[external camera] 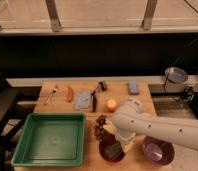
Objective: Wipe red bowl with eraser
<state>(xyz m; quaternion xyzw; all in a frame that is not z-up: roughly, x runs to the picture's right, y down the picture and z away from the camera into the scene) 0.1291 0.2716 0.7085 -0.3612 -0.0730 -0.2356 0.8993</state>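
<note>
Near the table's front edge, right of centre: red bowl [104, 155] sits on the wooden table [127, 100], between the green tray [22, 150] on its left and the purple bowl [158, 151] on its right. It's apart from both.

Eraser [112, 149] is inside the red bowl, roughly mid-bowl. It's a dark block with its lighter face showing.

Gripper [115, 143] is down at the bowl, right over the eraser. It's on the end of the white arm [162, 129], which comes in from the right edge and bends down over the bowl. Grip state: cannot tell. The arm covers the contact area, so no call on whether the eraser is clamped or just sitting under the tool.

Dark grapes [99, 126] are just behind-left of the red bowl, near the tray's back right corner.

Further back on the table:
- orange round item [111, 104]
- long black-handled tool [95, 99], lying front-to-back
- blue-grey block [83, 99], just left of that tool
- orange-red carrot-like piece [70, 93]
- pale utensil [52, 93], far left
- small blue block [133, 87], back right

Off the table to the right: metal bowl [176, 75] on the counter.
</note>
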